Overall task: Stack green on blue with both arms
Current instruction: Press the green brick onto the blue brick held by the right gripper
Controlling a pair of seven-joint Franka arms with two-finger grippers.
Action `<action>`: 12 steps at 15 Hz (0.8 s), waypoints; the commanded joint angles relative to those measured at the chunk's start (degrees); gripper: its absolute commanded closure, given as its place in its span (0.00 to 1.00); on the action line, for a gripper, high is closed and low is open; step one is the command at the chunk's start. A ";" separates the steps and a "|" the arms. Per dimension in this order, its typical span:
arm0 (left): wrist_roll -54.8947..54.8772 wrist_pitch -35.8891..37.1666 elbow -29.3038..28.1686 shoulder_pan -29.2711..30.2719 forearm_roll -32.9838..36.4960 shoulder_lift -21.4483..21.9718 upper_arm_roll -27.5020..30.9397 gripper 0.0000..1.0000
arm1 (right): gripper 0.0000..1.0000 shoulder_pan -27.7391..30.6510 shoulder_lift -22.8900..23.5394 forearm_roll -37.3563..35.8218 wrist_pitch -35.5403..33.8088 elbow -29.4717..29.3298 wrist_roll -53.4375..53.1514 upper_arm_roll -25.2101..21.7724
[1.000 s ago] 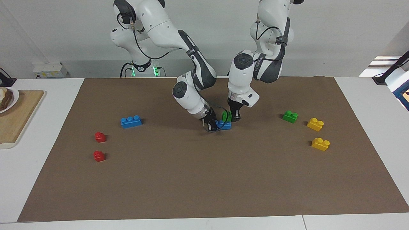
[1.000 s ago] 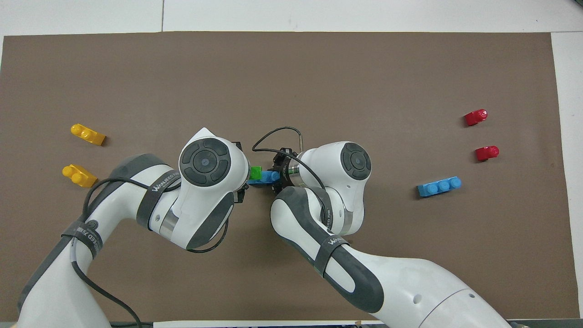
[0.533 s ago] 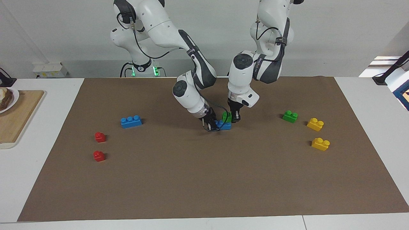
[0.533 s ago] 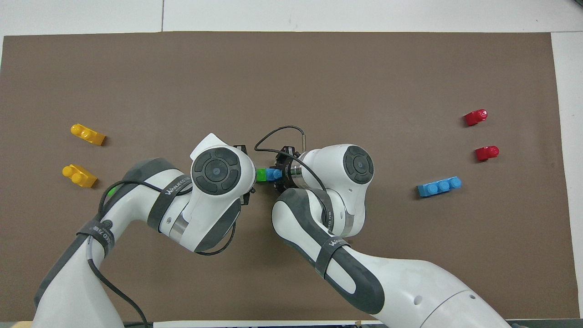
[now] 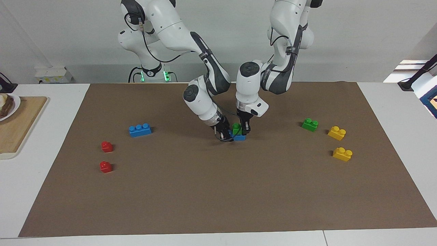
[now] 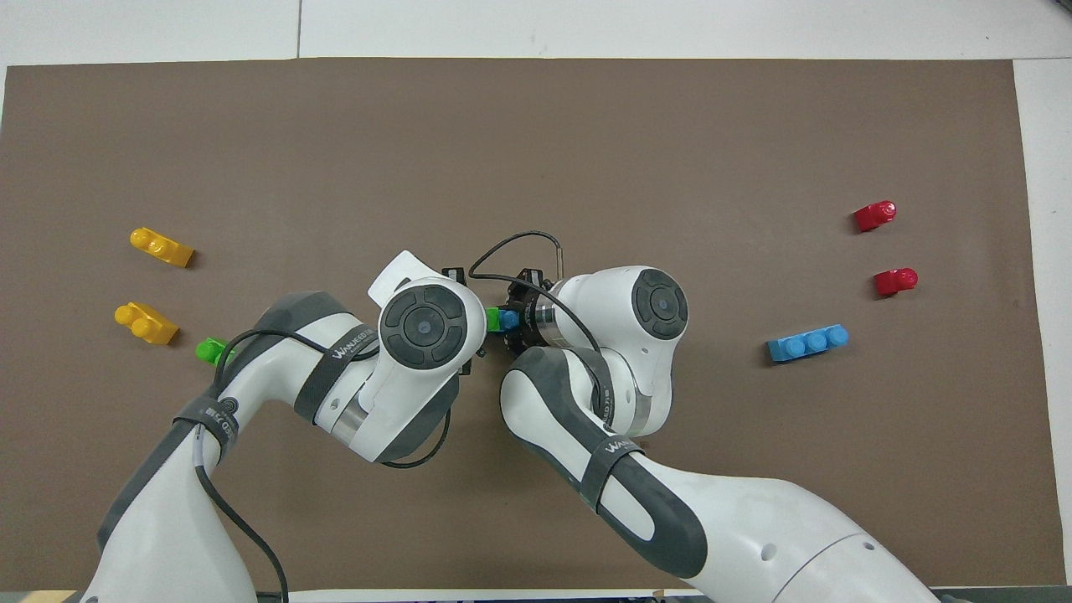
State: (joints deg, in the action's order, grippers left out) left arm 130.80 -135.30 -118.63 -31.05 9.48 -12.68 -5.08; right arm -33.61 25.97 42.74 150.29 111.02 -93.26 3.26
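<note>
Entry: green brick [image 5: 236,129], pinched in left pincer [image 5: 243,131], had come down over the last second from above the blue brick [image 5: 239,137] to on top of it, mid-counter; blue brick clamped by right pincer [image 5: 221,134], low at its end; stack appeared seated or nearly so, release judged next; spare green brick [image 5: 310,124] untouched
</note>
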 commanded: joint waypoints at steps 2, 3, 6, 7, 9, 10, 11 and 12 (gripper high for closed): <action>1.74 -2.33 -0.81 -0.59 2.12 -1.99 0.77 1.00 | 1.00 0.21 0.93 -0.82 3.87 3.33 0.54 -0.62; 1.30 -1.98 -0.64 -0.51 2.13 -1.99 0.77 1.00 | 1.00 0.29 0.84 -0.64 3.87 3.33 0.45 -0.62; 0.07 -1.19 -0.46 -0.16 2.13 -0.95 0.77 0.00 | 0.59 0.47 0.92 -0.64 3.52 2.98 0.80 -0.62; -0.72 -0.41 -0.37 0.02 2.13 -0.24 0.69 0.00 | 0.29 0.47 1.01 -0.64 3.43 2.63 0.63 -0.62; -2.12 2.22 -0.28 0.20 2.13 2.04 0.69 0.00 | 0.11 1.52 1.10 -0.56 2.90 1.75 0.63 -0.62; -3.44 3.80 -0.28 0.63 2.13 3.18 0.77 0.00 | 0.04 1.87 1.28 -0.38 2.73 0.88 0.63 -0.62; -5.10 5.39 -0.20 1.42 2.13 4.15 0.77 0.00 | 0.00 2.49 1.36 -0.47 2.12 0.09 0.71 -0.62; -7.12 6.62 -0.20 2.39 2.13 5.38 0.77 0.00 | 0.00 3.19 1.28 -0.55 0.98 -0.62 1.06 -0.71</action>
State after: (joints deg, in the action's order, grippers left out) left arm 127.31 -132.31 -118.21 -30.45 10.55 -11.01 -4.32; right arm -32.31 26.21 42.77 151.81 111.42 -93.22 2.49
